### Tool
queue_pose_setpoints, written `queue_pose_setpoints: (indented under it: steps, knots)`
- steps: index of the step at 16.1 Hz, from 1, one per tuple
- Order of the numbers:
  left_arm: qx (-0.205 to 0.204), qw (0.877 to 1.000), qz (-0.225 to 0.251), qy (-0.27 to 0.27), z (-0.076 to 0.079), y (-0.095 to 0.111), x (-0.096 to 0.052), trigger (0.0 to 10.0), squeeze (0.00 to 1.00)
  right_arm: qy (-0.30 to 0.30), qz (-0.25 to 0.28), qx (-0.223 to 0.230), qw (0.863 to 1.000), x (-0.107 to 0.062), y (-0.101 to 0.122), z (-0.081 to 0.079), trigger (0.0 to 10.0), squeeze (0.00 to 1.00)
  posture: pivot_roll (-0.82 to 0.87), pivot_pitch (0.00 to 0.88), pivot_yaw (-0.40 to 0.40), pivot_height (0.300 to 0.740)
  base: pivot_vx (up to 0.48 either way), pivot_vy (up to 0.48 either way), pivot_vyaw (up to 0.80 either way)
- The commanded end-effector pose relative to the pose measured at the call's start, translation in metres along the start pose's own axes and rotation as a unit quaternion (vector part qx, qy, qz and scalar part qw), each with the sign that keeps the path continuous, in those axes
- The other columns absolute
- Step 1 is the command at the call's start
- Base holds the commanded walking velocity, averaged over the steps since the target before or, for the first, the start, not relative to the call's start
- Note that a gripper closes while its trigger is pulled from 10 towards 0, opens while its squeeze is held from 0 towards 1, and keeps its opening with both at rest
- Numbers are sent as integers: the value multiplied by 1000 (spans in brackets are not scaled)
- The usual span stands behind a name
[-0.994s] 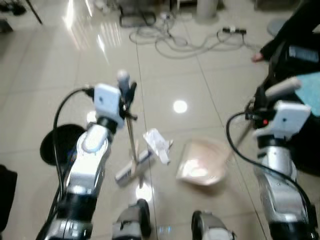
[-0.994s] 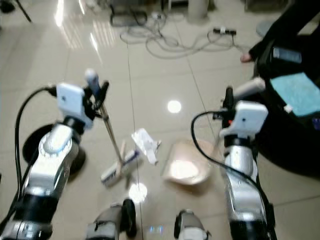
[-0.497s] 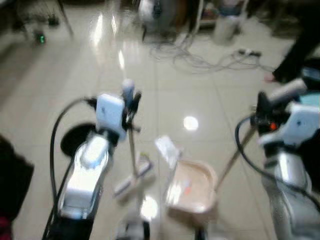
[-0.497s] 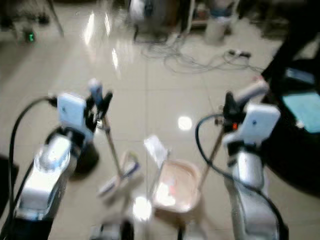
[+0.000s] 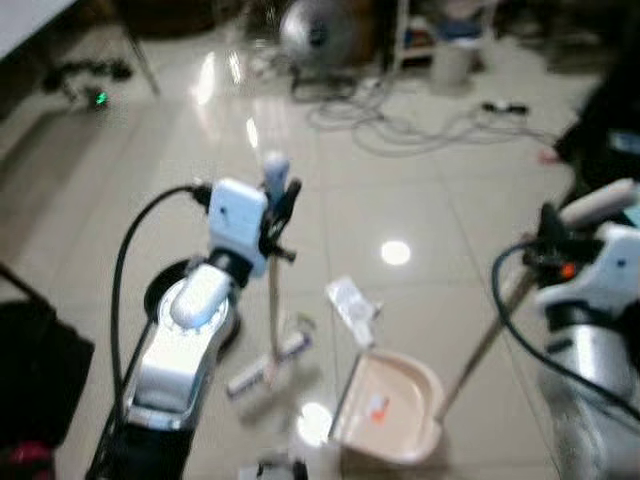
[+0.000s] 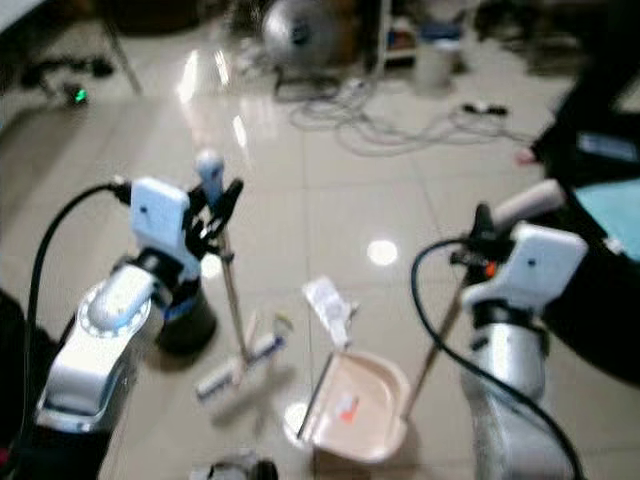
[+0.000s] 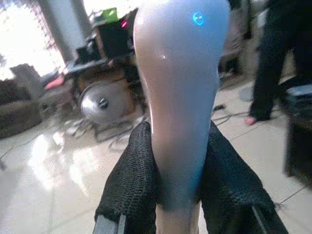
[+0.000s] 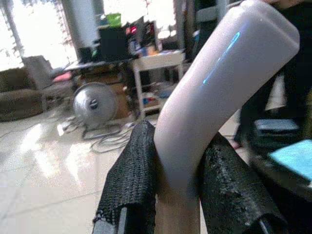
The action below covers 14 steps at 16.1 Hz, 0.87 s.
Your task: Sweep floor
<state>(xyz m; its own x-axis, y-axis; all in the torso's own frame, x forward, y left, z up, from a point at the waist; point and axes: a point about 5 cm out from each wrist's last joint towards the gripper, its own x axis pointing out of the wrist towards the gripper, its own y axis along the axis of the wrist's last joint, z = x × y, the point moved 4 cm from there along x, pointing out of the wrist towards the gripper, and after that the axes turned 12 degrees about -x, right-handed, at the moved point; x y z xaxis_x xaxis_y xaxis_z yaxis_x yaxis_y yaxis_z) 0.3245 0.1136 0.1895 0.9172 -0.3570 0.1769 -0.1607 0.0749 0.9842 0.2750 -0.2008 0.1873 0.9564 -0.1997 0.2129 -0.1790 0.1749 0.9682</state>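
Dustpan (image 5: 388, 410) now tipped up, nearer paper scrap (image 5: 352, 300).
L gripper (image 5: 282, 196) grips broom (image 5: 272, 318); R gripper (image 6: 482, 222) grips dustpan handle (image 5: 487, 338).

You're over a glossy beige tiled floor (image 5: 420, 215). The broom head and the pink dustpan are held just above it; on it rest a crumpled white wrapper (image 5: 352, 299), a black round base (image 5: 170, 300) and tangled cables (image 5: 420, 120) farther off.

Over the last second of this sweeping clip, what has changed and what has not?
The dustpan has tipped up from lying flatter on the floor and now sits closer to the crumpled paper. The camera also pitched up, so the overall shift is not the things moving. Unchanged: left gripper clamped on the broom handle, right gripper on the dustpan handle.
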Motion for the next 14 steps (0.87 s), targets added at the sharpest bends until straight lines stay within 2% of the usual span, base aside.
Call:
queue_pose_setpoints:
  steps: [1, 9, 11, 14]
  knots:
    - [11, 1000, 11, -1, 0, 8, 1, 10000, 0, -3, 25, 4, 1000, -1, 14, 3, 10000, 0, -22, 107, 69, 740, 398, 0, 0]
    - [0, 1000, 1, 9, 2, 1, -1, 10000, 0, 11, 6, 1, 1000, 0, 7, -4, 10000, 0, -19, 114, 58, 740, 398, 0, 0]
    - [-3, 1000, 3, 11, 3, 2, 0, 10000, 0, 10, 6, 0, 1000, 1, 7, -2, 10000, 0, -21, 113, 60, 740, 398, 0, -628]
    - [-6, 1000, 4, 12, 5, 2, 1, 10000, 0, 14, 10, -8, 1000, 2, 7, -2, 10000, 0, -20, 112, 58, 740, 401, 0, 0]
